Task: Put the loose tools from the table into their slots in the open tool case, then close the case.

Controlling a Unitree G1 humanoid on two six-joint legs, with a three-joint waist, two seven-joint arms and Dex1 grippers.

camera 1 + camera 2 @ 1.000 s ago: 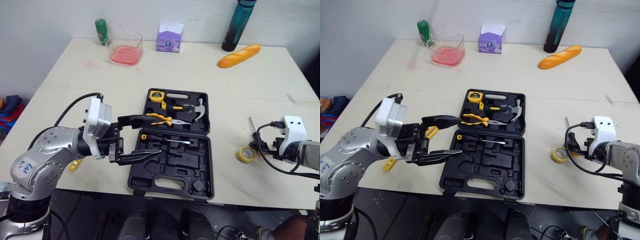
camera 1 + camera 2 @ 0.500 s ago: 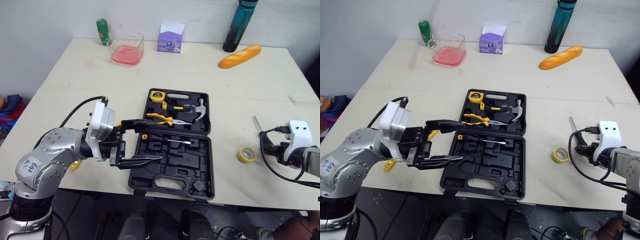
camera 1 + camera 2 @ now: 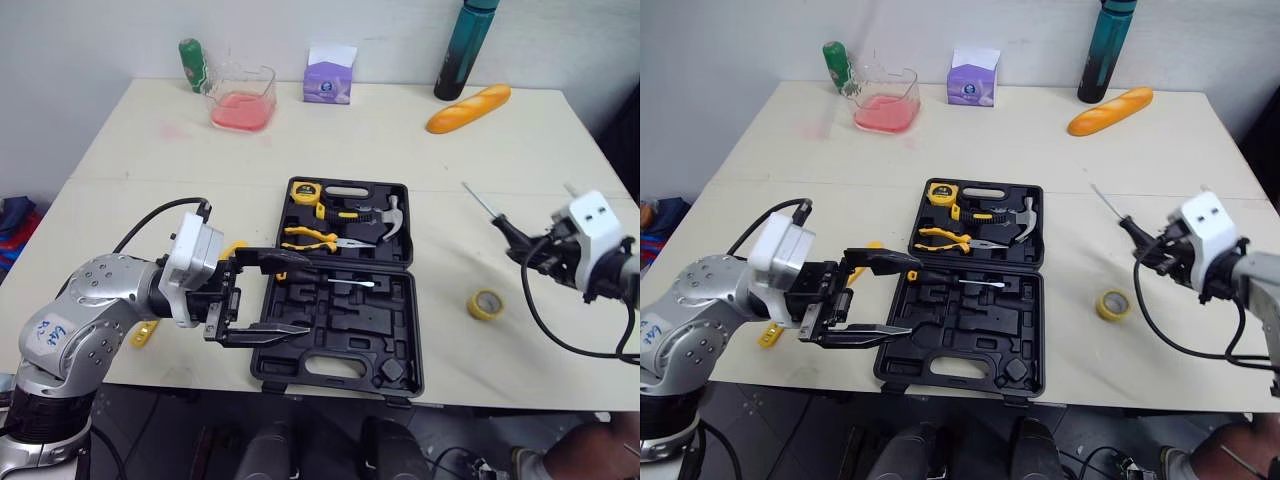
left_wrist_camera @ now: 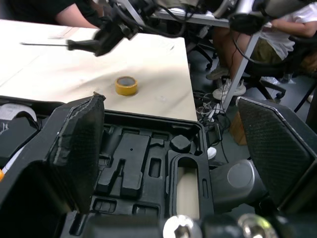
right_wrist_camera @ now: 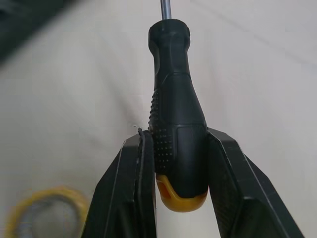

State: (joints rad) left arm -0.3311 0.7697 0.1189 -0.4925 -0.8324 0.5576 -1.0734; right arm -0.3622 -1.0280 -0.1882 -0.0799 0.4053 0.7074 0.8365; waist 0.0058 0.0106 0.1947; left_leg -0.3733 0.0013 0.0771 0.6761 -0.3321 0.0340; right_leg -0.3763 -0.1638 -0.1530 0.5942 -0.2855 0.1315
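A: Where's the screwdriver (image 5: 174, 89) sitting rn?
B: R gripper (image 5: 178, 144) is holding it, both fingers clamping the black handle, orange butt end toward the wrist. It's riding above the table (image 3: 400, 130), well to the right of the tool case (image 3: 350, 345).
A: Axis?
B: Shaft's pointing away from the robot and slanting left. Prob not matching the slot: a 2nd screwdriver (image 3: 352, 283) is lying left-right in the case's near half, and the free slots beside it are looking the same way, tho I can't tell which one fits.
A: So the wrist's needing a turn?
B: I'm judging yes: carrying left, swinging the shaft across, then lowering.
A: L gripper (image 3: 303, 295)?
B: Fingers spread wide, holding nothing, hovering over the case's near-left edge. It's nearer the case, but the tool's w/ the right arm. Could be crowding the slot.
A: Anything else loose?
B: Yellow tape roll (image 3: 485, 303) is lying on the table btwn case and right arm. Lid's standing open, so closing isn't due yet.
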